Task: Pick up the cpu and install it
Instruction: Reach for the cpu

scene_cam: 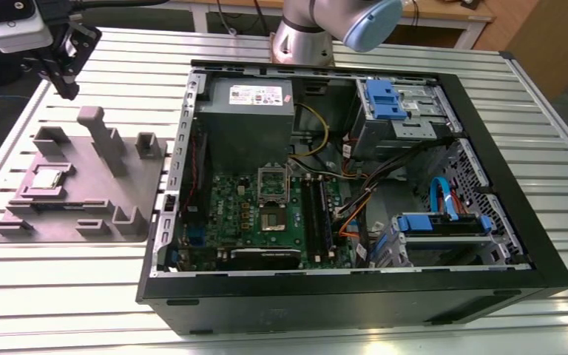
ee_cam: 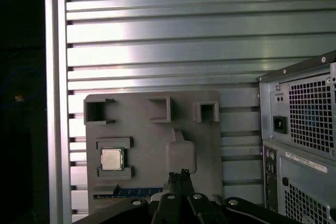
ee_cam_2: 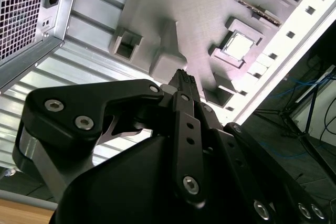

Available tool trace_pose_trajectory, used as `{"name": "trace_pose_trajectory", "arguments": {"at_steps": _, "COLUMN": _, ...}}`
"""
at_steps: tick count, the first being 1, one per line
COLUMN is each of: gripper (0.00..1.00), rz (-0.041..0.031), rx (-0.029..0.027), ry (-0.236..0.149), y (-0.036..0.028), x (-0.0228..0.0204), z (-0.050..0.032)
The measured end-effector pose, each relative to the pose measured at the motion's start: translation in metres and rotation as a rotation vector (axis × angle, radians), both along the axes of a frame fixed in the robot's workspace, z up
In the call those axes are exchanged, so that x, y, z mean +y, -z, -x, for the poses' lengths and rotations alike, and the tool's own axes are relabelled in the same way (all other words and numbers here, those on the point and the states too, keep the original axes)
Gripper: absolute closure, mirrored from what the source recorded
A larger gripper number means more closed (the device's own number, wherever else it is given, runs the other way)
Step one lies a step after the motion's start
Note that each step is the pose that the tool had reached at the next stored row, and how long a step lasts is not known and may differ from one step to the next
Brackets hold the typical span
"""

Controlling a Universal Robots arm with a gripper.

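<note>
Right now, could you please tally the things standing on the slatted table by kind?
cpu: 1
grey fixture tray: 1
open computer case: 1
Total: 3

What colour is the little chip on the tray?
The cpu is silver-grey, clearest in the first wrist view.

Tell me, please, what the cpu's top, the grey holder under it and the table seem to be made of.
The cpu looks topped with bare metal, silver-grey with a soft sheen. The holder looks like matte grey plastic, possibly printed: uniform colour, no glare, blocky pockets. The table looks like aluminium slats, brushed, reflecting light in bands.
</note>
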State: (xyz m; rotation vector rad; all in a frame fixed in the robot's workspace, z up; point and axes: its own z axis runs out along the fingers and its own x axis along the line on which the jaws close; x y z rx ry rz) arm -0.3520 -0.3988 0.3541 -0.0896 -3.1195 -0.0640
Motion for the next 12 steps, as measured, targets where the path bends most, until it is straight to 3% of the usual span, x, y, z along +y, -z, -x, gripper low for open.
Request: {"name": "trace_pose_trajectory", "arguments": {"at_steps": 12, "gripper": 0.9, "rz": 0.0, "rx": 0.0, "ry": 0.0, "y": 0.0003, "x": 0.0, "z": 0.0128}}
